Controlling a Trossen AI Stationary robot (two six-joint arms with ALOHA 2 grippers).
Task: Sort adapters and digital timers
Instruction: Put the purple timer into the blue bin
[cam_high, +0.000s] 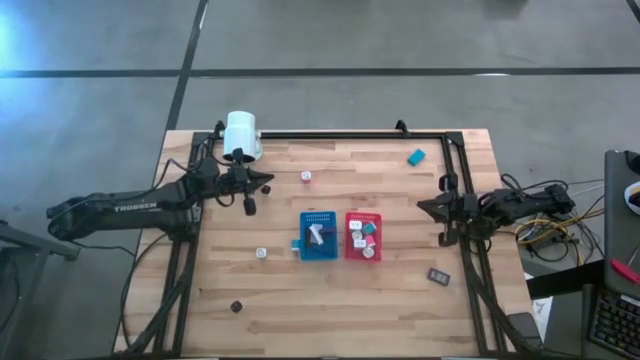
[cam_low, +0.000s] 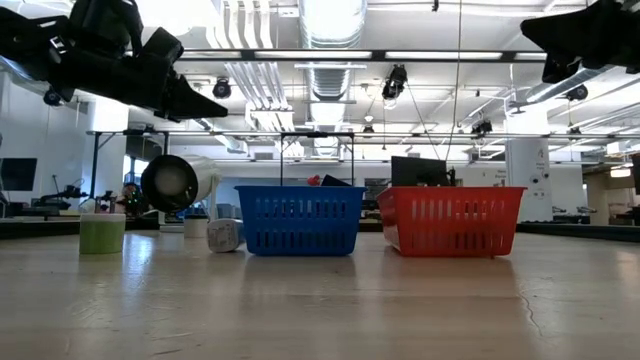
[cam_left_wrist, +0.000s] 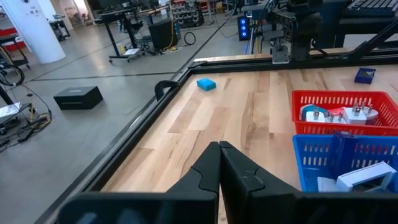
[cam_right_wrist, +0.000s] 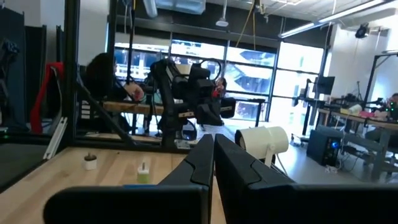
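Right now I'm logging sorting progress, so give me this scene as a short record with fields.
left gripper: shut, empty, above the table's left part
right gripper: shut, empty, at the table's right edge
blue basket: centre, holds a pale timer
red basket: beside the blue one, holds white adapters
loose on table: teal timer far right corner, dark timer near right, small white adapter left of the baskets

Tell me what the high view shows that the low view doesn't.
Only the high view shows what lies inside the baskets, the teal timer near the table's far edge, and the dark timer near the right edge. Only the low view shows the room's ceiling lights. Both share the blue basket, red basket and white cylinder.
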